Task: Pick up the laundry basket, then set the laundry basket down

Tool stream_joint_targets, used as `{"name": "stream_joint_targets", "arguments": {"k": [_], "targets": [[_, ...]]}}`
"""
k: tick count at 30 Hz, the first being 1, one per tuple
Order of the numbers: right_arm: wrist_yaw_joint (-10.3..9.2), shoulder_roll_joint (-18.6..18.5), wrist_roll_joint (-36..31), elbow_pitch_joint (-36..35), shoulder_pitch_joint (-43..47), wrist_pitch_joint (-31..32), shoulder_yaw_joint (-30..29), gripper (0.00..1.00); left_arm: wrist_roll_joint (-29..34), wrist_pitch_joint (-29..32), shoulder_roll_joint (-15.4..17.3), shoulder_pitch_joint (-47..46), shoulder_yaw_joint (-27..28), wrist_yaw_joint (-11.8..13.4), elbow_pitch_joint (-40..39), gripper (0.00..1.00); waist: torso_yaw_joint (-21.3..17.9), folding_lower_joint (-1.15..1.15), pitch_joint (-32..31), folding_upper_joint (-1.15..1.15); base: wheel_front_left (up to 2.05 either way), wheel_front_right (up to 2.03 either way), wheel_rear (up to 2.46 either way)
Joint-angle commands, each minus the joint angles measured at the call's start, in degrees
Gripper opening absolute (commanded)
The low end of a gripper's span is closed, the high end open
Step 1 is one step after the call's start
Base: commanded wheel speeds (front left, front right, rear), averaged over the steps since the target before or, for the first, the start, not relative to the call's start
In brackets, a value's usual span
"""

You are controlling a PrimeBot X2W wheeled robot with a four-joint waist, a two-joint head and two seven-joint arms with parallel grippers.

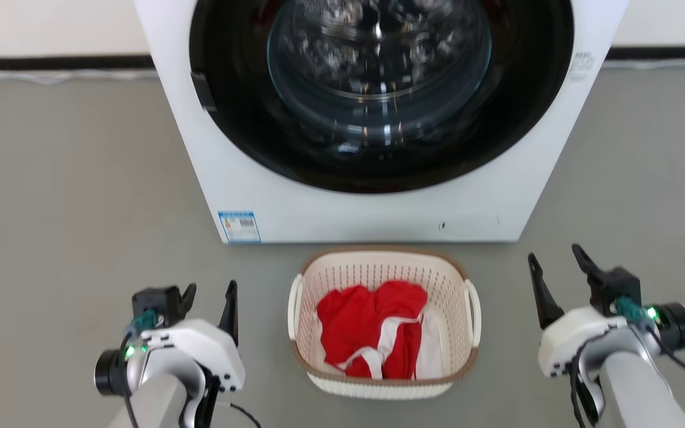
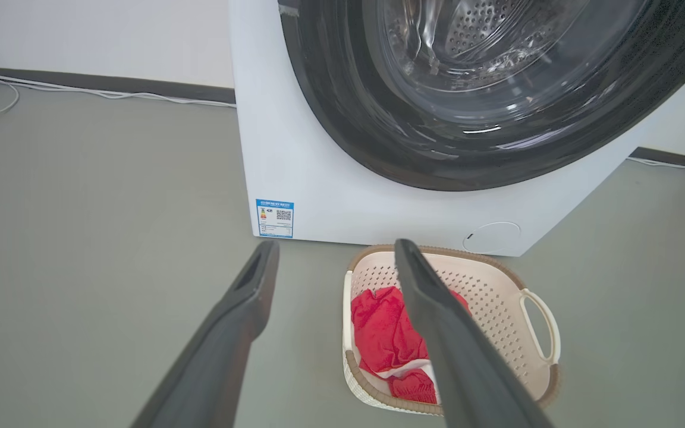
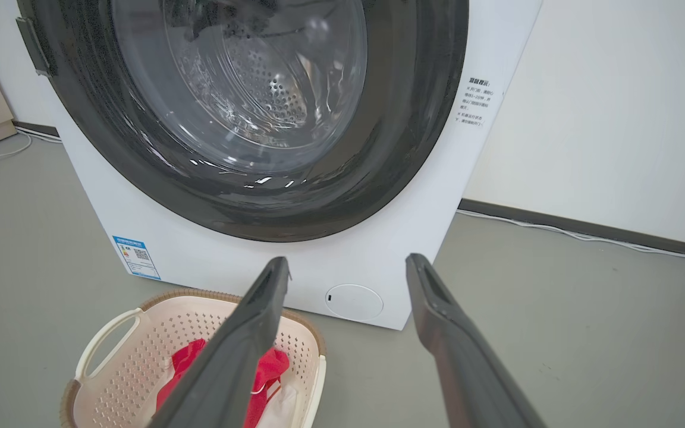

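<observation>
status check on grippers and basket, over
Left gripper open, empty, left of laundry basket. Right gripper open, empty, right of it. Basket on floor before washing machine, red clothes inside. No obstruction seen.

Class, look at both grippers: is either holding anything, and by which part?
Nothing is held. The left gripper and the right gripper are both open, one on each side of the laundry basket, not touching it.

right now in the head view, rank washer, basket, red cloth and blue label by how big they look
Largest to smallest:
1. washer, though cropped by the frame
2. basket
3. red cloth
4. blue label
</observation>
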Motion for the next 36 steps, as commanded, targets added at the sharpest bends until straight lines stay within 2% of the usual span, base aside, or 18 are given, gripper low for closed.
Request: {"name": "stream_joint_targets", "arguments": {"k": [1, 10, 18, 36], "targets": [[0.26, -0.28, 0.71, -3.43, 1.73, -0.77, 1.82, 1.00, 1.16, -0.36, 1.55, 1.15, 3.49, 0.27, -3.17, 1.00, 0.36, 0.00, -3.09, 0.00, 0.00, 0.00, 0.00], [0.26, -0.17, 2.31, -11.44, 8.77, -0.77, 2.93, 1.00, 4.51, -0.36, 2.51, 9.58, 10.17, 1.18, -11.60, 1.00, -0.07, 0.00, -5.63, 0.00, 0.00, 0.00, 0.00], [0.26, 0.23, 2.15, -16.25, 13.89, -0.73, 2.65, 1.00, 6.91, -0.36, 1.69, 15.35, 15.13, 1.67, -17.45, 1.00, -0.12, 0.00, -6.66, 0.00, 0.00, 0.00, 0.00], [0.26, 1.18, 3.76, -20.91, 18.69, 1.05, 1.78, 1.00, 9.30, -0.36, 0.54, 18.97, 19.09, 1.11, -18.56, 1.00, -1.38, 0.00, -8.07, 0.00, 0.00, 0.00, 0.00]]}}
